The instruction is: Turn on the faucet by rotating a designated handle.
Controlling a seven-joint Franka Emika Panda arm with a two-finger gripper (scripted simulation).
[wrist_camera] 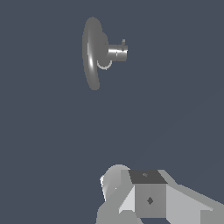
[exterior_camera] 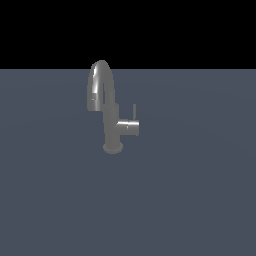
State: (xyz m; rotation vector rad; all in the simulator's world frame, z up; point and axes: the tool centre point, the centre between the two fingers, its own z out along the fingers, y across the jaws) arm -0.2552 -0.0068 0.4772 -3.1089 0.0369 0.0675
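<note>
Jaws [wrist_camera: 148, 197] well apart from handle [wrist_camera: 123, 43]

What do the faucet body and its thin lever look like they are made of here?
The grey arched-spout faucet looks like polished or brushed metal: bright highlight streaks run along the spout and side cylinder. The thin grey rod handle on its stubby side cylinder appears to be the same metal, but duller; it is too small to judge its finish. As this is a render, the material is only apparent.
</note>
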